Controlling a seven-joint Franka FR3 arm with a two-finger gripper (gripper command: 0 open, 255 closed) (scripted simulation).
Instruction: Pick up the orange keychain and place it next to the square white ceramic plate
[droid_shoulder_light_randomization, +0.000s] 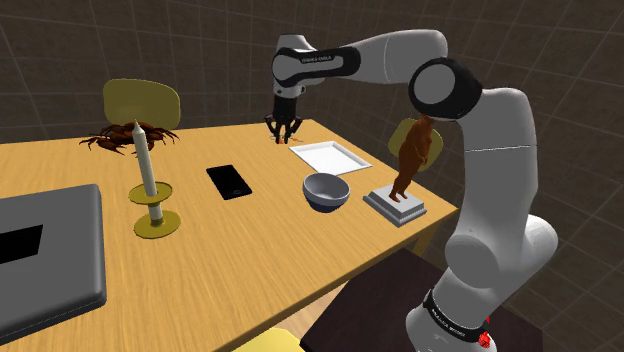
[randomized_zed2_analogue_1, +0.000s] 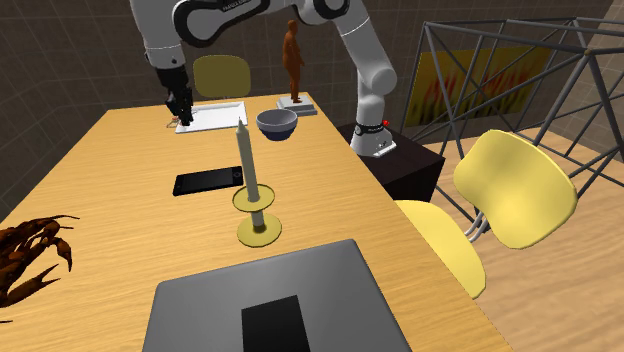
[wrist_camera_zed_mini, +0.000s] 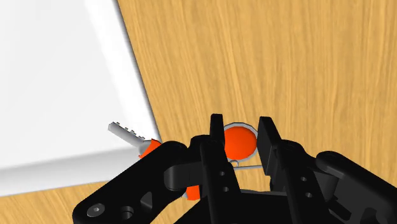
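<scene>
My black gripper (wrist_camera_zed_mini: 240, 130) is shut on the orange keychain (wrist_camera_zed_mini: 238, 142), whose round orange disc sits clasped between the two fingers. A silver key (wrist_camera_zed_mini: 130, 133) on the keychain sticks out over the corner of the square white plate (wrist_camera_zed_mini: 63, 83). In the shoulder view the gripper (droid_shoulder_light_randomization: 283, 131) hangs low over the wooden table (droid_shoulder_light_randomization: 250, 240), just beyond the plate's (droid_shoulder_light_randomization: 330, 157) far corner. From the second exterior view the gripper (randomized_zed2_analogue_1: 181, 108) is at the plate's (randomized_zed2_analogue_1: 214, 114) left edge. Whether the keychain touches the table I cannot tell.
A grey bowl (droid_shoulder_light_randomization: 326, 190) and a brown figurine on a grey base (droid_shoulder_light_randomization: 405, 165) stand near the plate. A black phone (droid_shoulder_light_randomization: 229, 181), a candle in a yellow holder (droid_shoulder_light_randomization: 150, 190), a grey laptop (droid_shoulder_light_randomization: 45, 255) and a brown crab figure (droid_shoulder_light_randomization: 125, 137) lie further along. Yellow chairs (randomized_zed2_analogue_1: 515, 190) surround the table.
</scene>
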